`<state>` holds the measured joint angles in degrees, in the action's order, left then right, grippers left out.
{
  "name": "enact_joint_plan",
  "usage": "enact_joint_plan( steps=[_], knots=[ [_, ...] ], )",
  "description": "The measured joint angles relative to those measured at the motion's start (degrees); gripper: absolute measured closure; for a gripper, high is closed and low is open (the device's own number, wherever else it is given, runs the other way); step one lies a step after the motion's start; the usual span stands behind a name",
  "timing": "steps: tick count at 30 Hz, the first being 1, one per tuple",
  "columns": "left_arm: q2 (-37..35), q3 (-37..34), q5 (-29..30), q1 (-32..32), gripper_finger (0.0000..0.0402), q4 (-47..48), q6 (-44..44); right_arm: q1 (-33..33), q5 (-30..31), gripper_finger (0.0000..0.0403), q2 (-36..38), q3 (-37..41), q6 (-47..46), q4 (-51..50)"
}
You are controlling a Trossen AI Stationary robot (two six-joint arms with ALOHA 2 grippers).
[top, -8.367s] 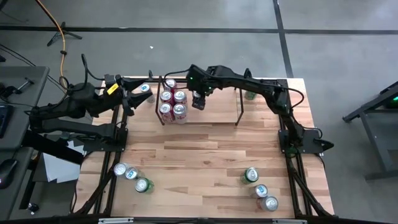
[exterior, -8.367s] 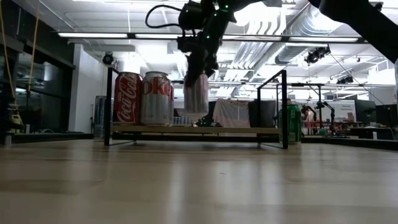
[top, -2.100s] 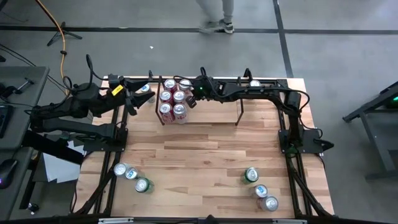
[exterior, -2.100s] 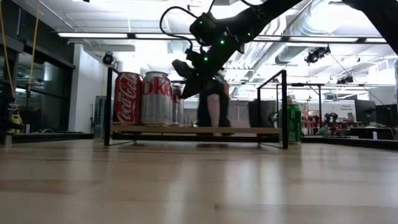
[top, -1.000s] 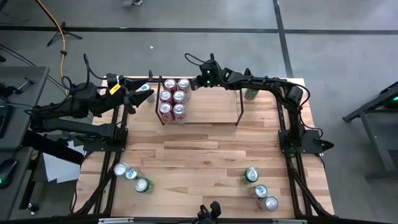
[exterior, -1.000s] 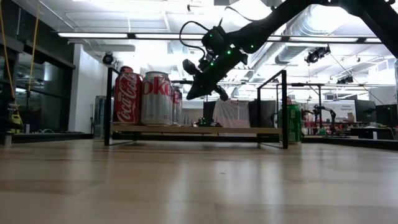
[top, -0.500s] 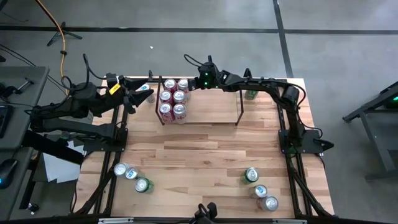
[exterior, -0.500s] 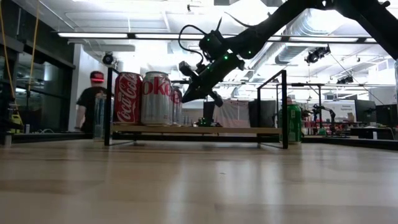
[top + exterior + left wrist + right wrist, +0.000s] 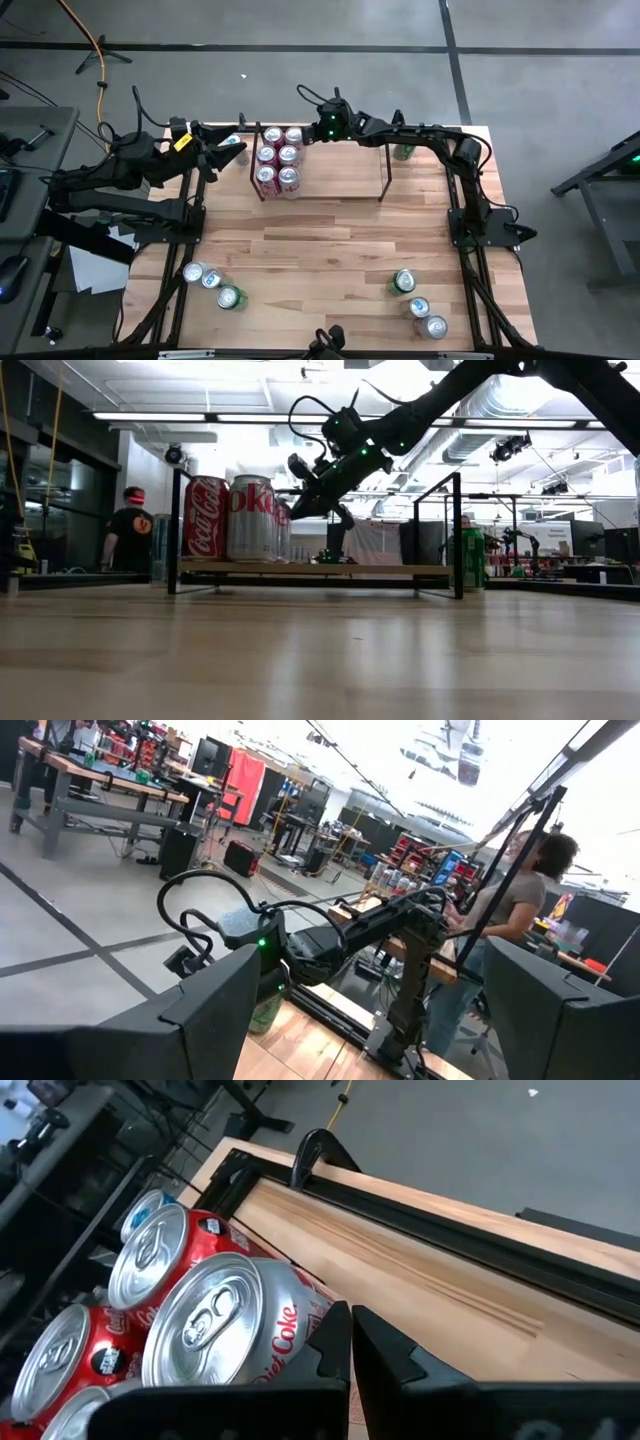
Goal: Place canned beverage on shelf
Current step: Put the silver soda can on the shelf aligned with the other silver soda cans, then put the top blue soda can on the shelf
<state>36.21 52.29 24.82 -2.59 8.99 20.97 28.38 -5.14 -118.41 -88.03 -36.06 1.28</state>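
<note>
The shelf (image 9: 383,172), a black rod rack with a wood base, stands at the table's far side. Several red and silver Coke cans (image 9: 278,157) stand upright in its left end (image 9: 228,520). My right gripper (image 9: 308,135) is shut. It slants down from the right, with its tips (image 9: 350,1325) beside the silver Diet Coke can (image 9: 225,1335) at the group's far right corner. My left gripper (image 9: 213,157) hovers open off the shelf's left end, above a can (image 9: 232,145) that stands on the table. Nothing is between its fingers (image 9: 215,1010). My right gripper's shut fingertips (image 9: 335,1325) sit right at the Diet Coke can's upper side wall (image 9: 300,1320), below the rim, slanting down from the table's right. I cannot tell whether they touch it. The can stands upright on the shelf's base.
Three loose cans (image 9: 211,281) stand at the near left and three more (image 9: 420,306) at the near right. A green can (image 9: 402,152) stands to the right of the shelf's right end. The shelf's right part holds nothing. A person (image 9: 128,532) walks beyond the table.
My right gripper, now shut, has tipped a little further down and edged toward the cans on the shelf. The cans have kept their places.
</note>
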Motion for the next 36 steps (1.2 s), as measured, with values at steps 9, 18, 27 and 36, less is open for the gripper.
enact_joint_plan(
  steps=[9, 18, 27, 36],
  knots=[
    [0.00, 0.00, 0.00, 0.00, 0.0106, 0.02, 0.02, 0.02, -1.86, 0.0403, 0.00, 0.00, 1.02, 0.11],
    [0.00, 0.00, 0.00, 0.00, 0.0106, 0.02, -0.02, 1.66, -2.38, 0.0403, 2.25, 0.02, 4.93, -1.70],
    [0.00, 0.00, -0.37, -0.02, 0.0106, 0.33, -0.02, 4.32, -1.84, 0.0403, 17.19, 0.02, 24.92, -26.54],
    [0.55, 0.00, -4.24, -0.02, 0.0106, 0.66, -2.47, -3.45, -0.59, 0.0403, 40.12, 6.96, 31.45, -38.34]
  ],
)
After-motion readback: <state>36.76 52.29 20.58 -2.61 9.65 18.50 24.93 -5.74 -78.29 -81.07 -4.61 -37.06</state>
